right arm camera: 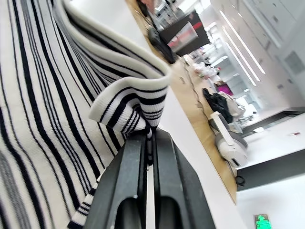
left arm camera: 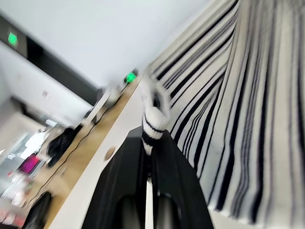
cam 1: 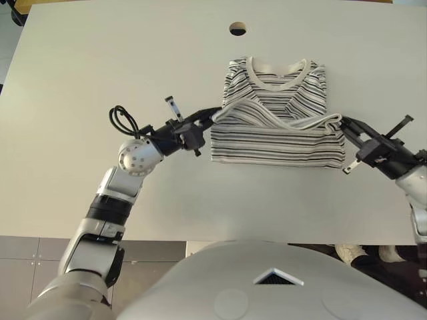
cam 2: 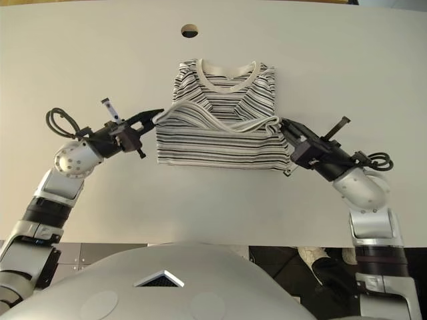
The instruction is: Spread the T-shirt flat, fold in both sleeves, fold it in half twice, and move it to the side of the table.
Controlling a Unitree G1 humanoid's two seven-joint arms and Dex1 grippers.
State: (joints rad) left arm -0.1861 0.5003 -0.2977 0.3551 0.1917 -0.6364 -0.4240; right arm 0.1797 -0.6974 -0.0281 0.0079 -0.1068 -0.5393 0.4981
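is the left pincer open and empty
No, the left pincer is shut on a bunched edge of the striped shirt.

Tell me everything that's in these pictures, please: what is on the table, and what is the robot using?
T-shirt: one, black-and-white striped with a cream collar, on the middle of the table toward its far side, collar pointing away from the robot; partly folded, with one edge raised between the two hands.
Table: one, white, under everything.
Hole: one, round and dark, in the tabletop near the far edge, beyond the shirt's left shoulder.
Left hand: one, black, at the shirt's left edge, fingers closed on the raised fabric.
Right hand: one, black, at the shirt's right edge, fingers closed on the same raised edge.
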